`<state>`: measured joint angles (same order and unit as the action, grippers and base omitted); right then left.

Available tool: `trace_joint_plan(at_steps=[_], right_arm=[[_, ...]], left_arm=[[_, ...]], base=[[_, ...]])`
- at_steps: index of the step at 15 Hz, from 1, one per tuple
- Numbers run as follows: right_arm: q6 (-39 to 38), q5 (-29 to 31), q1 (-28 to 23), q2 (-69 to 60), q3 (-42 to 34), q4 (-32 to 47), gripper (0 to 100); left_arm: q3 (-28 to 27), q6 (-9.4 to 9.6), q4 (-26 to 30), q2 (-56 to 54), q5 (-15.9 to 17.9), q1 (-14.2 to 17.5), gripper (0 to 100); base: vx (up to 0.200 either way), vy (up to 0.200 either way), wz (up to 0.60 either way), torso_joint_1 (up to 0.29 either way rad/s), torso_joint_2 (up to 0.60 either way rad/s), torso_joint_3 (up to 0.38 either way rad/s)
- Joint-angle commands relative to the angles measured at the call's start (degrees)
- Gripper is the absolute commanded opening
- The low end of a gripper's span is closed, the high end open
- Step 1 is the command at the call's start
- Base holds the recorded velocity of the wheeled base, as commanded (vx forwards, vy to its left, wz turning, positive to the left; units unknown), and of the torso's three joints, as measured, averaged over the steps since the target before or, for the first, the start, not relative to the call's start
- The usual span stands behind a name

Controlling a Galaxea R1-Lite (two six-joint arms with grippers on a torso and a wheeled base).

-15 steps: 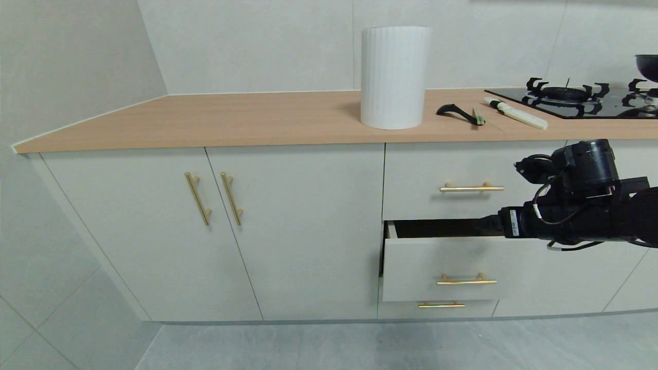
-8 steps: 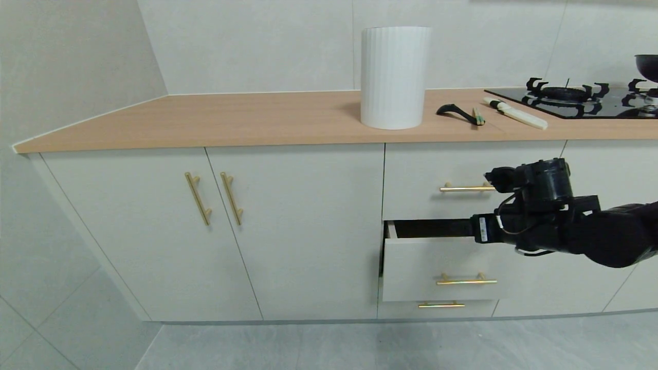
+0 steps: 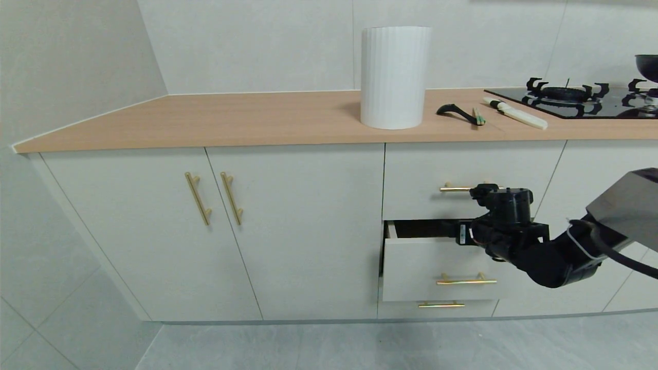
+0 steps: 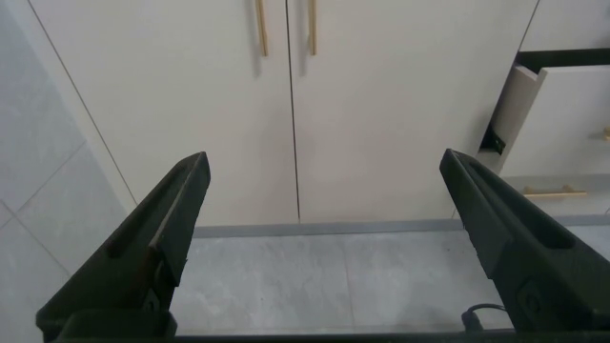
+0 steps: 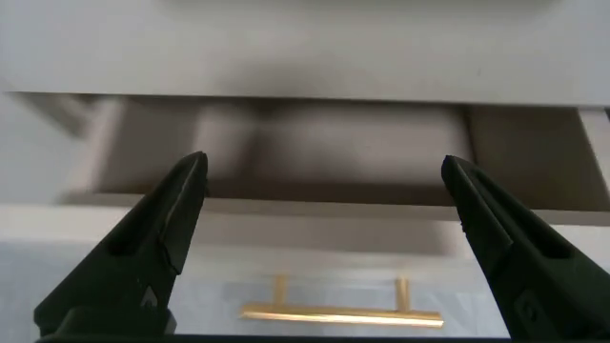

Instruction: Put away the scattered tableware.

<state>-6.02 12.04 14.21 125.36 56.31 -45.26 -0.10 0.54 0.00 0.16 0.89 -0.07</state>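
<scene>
In the head view the right arm (image 3: pixel 534 252) covers the right-hand end of the top drawer's handle (image 3: pixel 455 188) and part of the open drawer (image 3: pixel 426 267), whose inside is hidden behind its front. The stove (image 3: pixel 576 100) and a dark pot (image 3: pixel 647 64) are cut by the picture's edge. The utensils (image 3: pixel 448 109) on the counter (image 3: pixel 231 118) are too small to name. The right wrist view shows the drawer's inside blurred and dim

1. The head view is bright and evenly lit from above; the white canister (image 3: pixel 395 77) throws a faint, soft shadow to its left on the countertop (image 3: pixel 231 118).
2. The gap of the open drawer (image 3: pixel 432 267) is dark, and its inside is dim grey in the right wrist view.
3. The glass hob (image 3: pixel 576 107) carries pale reflections, and the brass handles (image 3: pixel 198 198) carry thin glints.
4. Cabinet lines bow toward the head view's left edge.
</scene>
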Motion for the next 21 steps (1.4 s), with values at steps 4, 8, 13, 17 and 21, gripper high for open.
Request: trace_joint_plan(at_steps=[4, 8, 13, 17, 21], right_arm=[[-0.04, 0.08, -3.14, 6.04, 2.75, -0.09, 100], [-0.04, 0.0, -3.05, 5.43, 2.23, 0.88, 100], [-0.04, -0.27, -3.05, 2.7, 1.7, 5.62, 100], [0.22, -1.94, -2.79, -1.52, -0.5, 10.46, 100], [0.31, -2.02, -0.59, -8.64, -0.59, 24.87, 100]], left_arm=[[0.01, -0.01, 0.0, 0.02, -0.01, -0.01, 100], [0.01, -0.01, 0.0, 0.02, -0.01, -0.01, 100], [0.01, -0.01, 0.0, 0.02, -0.01, -0.01, 100], [0.01, -0.01, 0.0, 0.02, -0.01, -0.01, 100], [0.01, -0.01, 0.0, 0.02, -0.01, -0.01, 100]], base=[[0.0, 0.0, 0.0, 0.0, 0.0, 0.0], [0.0, 0.0, 0.0, 0.0, 0.0, 0.0], [0.0, 0.0, 0.0, 0.0, 0.0, 0.0], [0.0, 0.0, 0.0, 0.0, 0.0, 0.0], [0.0, 0.0, 0.0, 0.0, 0.0, 0.0]])
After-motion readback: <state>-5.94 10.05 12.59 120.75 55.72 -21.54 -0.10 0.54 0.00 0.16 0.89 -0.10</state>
